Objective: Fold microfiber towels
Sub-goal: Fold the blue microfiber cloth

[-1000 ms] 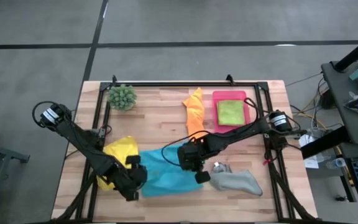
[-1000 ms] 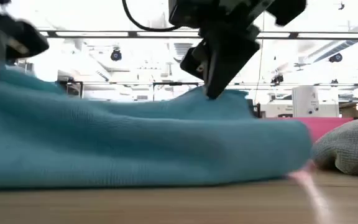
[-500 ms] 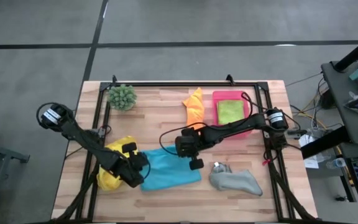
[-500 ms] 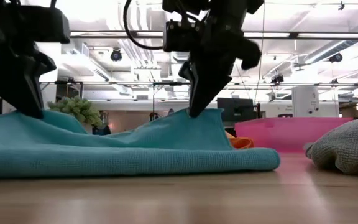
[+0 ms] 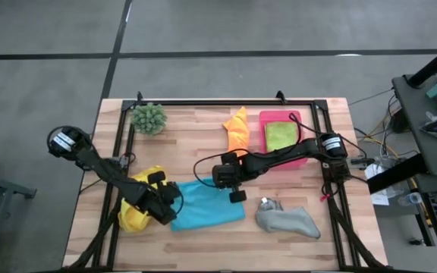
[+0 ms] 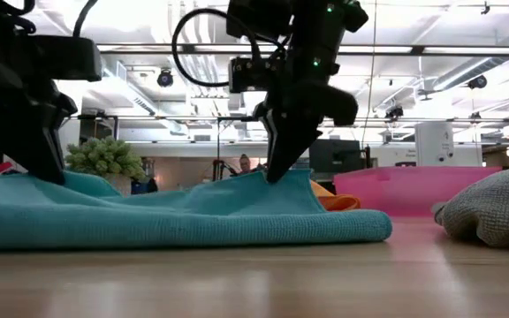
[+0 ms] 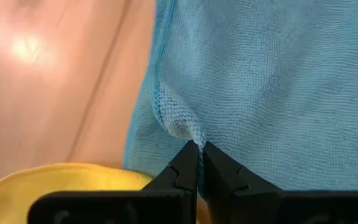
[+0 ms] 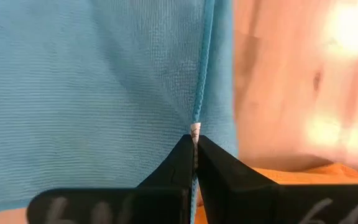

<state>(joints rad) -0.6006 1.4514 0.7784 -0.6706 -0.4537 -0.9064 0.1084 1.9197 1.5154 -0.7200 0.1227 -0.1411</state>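
The blue towel [image 5: 207,206] lies folded over on the wood table [image 5: 203,152], near its front middle. My left gripper [image 5: 173,203] is shut on the towel's left far corner. My right gripper [image 5: 230,186] is shut on its right far corner. In the low view both grippers point steeply down, the left gripper [image 6: 49,172] at the left and the right gripper [image 6: 277,172] in the middle, with the towel [image 6: 193,216] raised into small peaks under them. A crumpled yellow towel [image 5: 139,201] lies under my left arm. My left gripper pinches a corner of the blue towel [image 7: 180,126] between its two fingertips, coming from above at a steep slant. The cloth rises to a small peak at the fingers; the rest lies on the table. My right gripper pinches the towel's hemmed edge at a corner [image 8: 196,129] between its fingertips, also slanting down from above. The cloth is drawn up to a peak [image 6: 272,177] there, and the rest rests flat.
An orange towel [image 5: 237,129] lies at the far middle, beside a pink tray [image 5: 300,121] holding a folded lime green towel [image 5: 281,136]. A grey towel [image 5: 287,220] is bunched at the near right. A spiky green plant [image 5: 149,117] stands at the far left.
Both grippers, still shut on the towel, have moved toward the table's far edge and down. The towel's held edge has been carried over from the near side. The towel has sunk from a raised sheet to a low folded layer on the table.
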